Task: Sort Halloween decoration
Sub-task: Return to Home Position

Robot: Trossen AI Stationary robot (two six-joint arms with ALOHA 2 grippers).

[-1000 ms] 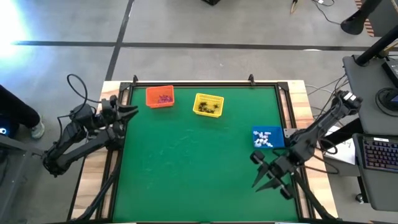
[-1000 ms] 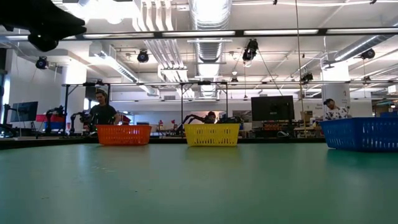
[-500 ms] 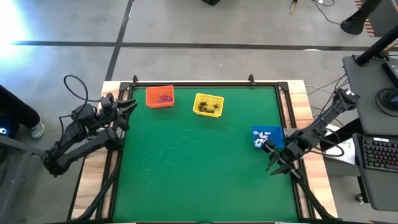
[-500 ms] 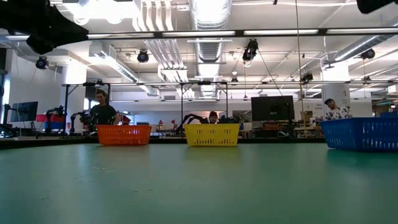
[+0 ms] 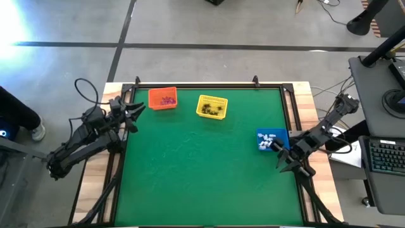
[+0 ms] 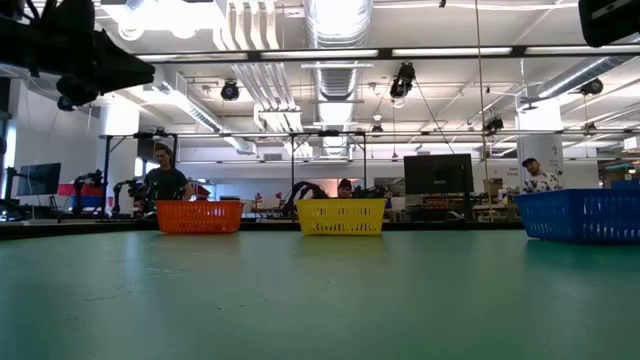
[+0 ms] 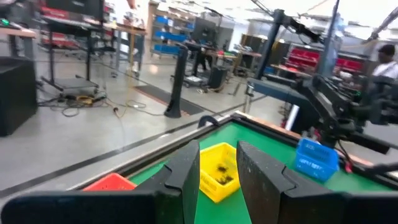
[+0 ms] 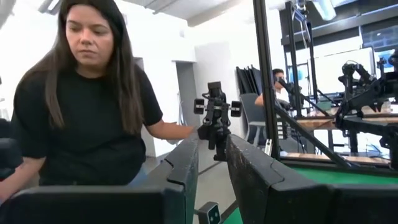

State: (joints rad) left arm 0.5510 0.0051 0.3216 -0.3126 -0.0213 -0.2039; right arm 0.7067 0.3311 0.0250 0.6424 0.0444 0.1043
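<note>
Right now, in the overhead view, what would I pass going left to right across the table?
left gripper → orange basket → yellow basket → blue basket

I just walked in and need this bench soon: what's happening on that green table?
Nothing is being handled right now. The left gripper sits at the table's left edge, the right gripper at its right edge beside the blue basket, both open and empty. The purple trinkets lie in the orange basket, black trinkets in the yellow basket, white trinkets in the blue one.
</note>
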